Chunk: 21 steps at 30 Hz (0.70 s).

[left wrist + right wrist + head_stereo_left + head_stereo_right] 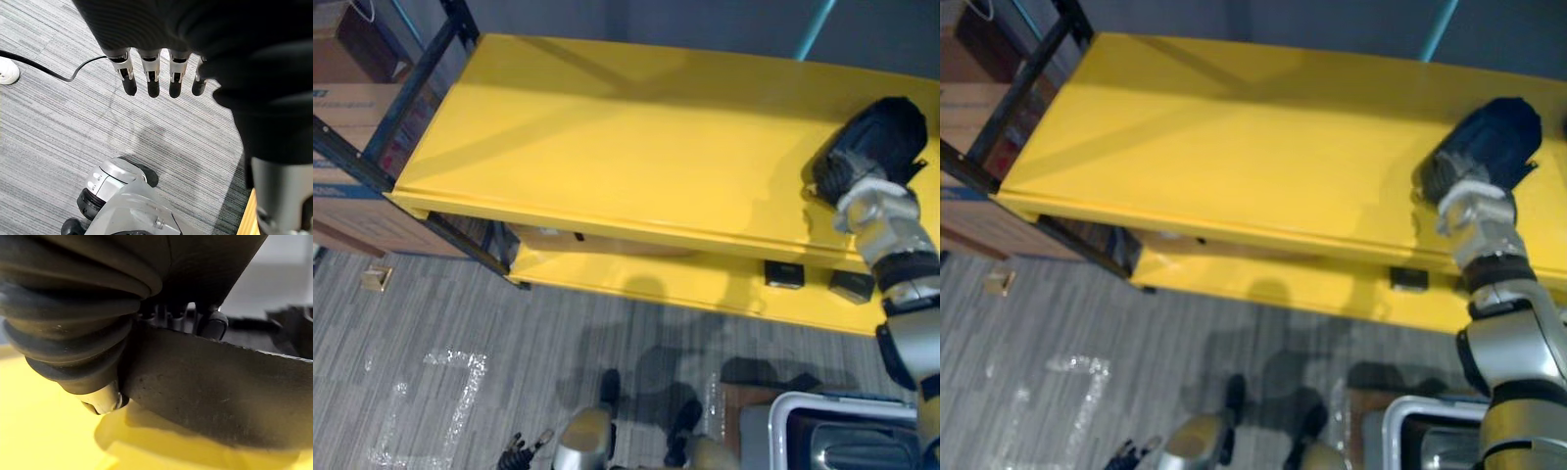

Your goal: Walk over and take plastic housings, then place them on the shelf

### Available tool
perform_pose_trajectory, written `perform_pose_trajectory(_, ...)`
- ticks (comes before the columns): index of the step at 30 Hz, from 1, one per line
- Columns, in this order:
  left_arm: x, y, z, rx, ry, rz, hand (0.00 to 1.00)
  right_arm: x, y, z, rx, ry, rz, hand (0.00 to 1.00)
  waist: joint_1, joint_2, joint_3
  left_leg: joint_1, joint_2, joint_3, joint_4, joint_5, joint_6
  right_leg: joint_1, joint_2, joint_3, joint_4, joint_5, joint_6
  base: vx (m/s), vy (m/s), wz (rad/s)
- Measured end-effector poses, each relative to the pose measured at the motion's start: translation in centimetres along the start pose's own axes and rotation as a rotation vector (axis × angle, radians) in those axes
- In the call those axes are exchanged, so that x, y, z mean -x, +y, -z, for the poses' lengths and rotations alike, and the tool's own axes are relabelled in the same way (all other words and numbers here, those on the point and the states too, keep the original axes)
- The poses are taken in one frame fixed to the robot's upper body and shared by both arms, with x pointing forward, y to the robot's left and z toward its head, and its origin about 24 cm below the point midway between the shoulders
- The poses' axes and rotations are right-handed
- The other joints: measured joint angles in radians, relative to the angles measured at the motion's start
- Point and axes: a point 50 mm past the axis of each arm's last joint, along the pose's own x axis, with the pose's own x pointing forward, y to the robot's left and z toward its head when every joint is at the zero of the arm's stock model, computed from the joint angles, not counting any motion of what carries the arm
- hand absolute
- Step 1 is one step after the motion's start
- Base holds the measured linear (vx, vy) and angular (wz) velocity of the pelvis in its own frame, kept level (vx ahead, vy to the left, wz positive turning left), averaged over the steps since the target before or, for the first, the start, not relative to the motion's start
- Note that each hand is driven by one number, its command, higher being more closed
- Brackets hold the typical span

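From the head cameras, a yellow shelf top (pixel 607 147) runs across the upper half of the frame, on a dark metal frame. The right hand (pixel 867 147) sits at the upper right, over the right end of that board, its dark cover towards the camera. Below, on the lower yellow board (pixel 685 284), two small black blocks (pixel 784 274) lie side by side at the right. Cardboard boxes (pixel 352 108) stand at the left edge, and grey striped carpet (pixel 460 323) with a taped outline (pixel 440 392) fills the lower left. A white bin (pixel 822 411) is in the lower right corner.

In the left wrist view, the left hand (pixel 152 73) hangs relaxed over the carpet, fingers straight and holding nothing.

In the right wrist view, the right hand grasps a dark grey plastic housing (pixel 220 396). Its fingertips (pixel 212 325) hook over the far edge and the thumb (pixel 103 401) sits under the near end. The housing's long axis runs from frame centre-left to the right edge, sloping slightly down. It is close over the yellow surface, and whether it touches cannot be told.
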Motion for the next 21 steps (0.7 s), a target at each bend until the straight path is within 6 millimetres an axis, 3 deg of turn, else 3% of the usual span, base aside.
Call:
perform_pose_trajectory(10, 0.0, 0.2, -0.1, 0.001, -0.003, -0.001, 0.00, 0.4, -2.0, -0.9, 0.258, -0.213, 0.130, 1.00, 0.016, -0.009, -0.003, -0.004, 0.003, -0.003, 0.000, 0.001, -0.001, 0.001, 0.004, -0.006, -0.006, 0.002, -0.002, 0.00, -0.004, 0.02)
perform_pose_trajectory(17, -0.1, 1.1, -0.7, 0.020, -0.040, -0.027, 0.00, 0.7, -2.7, -1.4, 0.298, -0.269, 0.231, 1.00, 0.019, -0.038, 0.005, -0.014, 0.008, -0.002, -0.004, 0.000, -0.002, -0.008, 0.009, -0.005, -0.008, 0.003, -0.005, 0.00, 0.000, 0.00)
perform_pose_trajectory(21, -0.1, 1.2, -0.8, 0.019, -0.043, -0.029, 0.00, 0.9, -3.1, -1.2, 0.312, -0.275, 0.244, 1.00, 0.022, -0.042, 0.006, -0.025, 0.008, -0.001, 0.000, 0.001, -0.003, -0.020, 0.009, -0.003, -0.007, 0.004, -0.007, 0.00, 0.000, 0.00)
